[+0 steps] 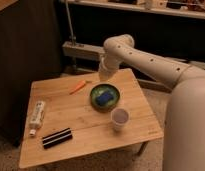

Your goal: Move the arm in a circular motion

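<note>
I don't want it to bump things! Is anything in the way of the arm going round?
Nothing visible is. The arm holds its shut gripper over the table's far edge; the carrot and bowl lie lower, nearby.

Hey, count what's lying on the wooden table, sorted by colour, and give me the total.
White: 2, tube and cup
Green: 1, bowl
Blue: 1, block in the bowl
Orange: 1, carrot-like stick
Black: 1, striped bar
Total: 6
The arm and its tool, shut, hang above the table at its far edge, not counted.
</note>
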`<move>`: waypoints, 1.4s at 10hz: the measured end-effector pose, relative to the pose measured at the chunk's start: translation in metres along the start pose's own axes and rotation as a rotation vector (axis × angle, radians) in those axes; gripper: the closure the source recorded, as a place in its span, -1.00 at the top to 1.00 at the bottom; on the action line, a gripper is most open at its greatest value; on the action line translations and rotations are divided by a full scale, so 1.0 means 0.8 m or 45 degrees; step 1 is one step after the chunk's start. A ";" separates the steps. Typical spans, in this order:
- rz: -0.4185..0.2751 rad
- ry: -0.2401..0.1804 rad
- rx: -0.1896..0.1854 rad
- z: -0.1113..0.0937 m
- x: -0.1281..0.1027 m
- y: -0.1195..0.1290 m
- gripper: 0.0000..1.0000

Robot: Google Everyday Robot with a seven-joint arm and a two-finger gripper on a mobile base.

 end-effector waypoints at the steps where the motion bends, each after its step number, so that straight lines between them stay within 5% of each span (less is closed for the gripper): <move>1: 0.037 0.003 0.007 -0.004 0.013 -0.023 -1.00; 4: 0.039 0.047 0.001 -0.018 0.086 -0.067 -1.00; 7: -0.073 0.093 -0.011 -0.032 0.160 -0.029 -1.00; 11: -0.350 0.201 -0.037 -0.030 0.239 0.104 -1.00; 14: -0.559 0.251 -0.067 -0.005 0.240 0.222 -1.00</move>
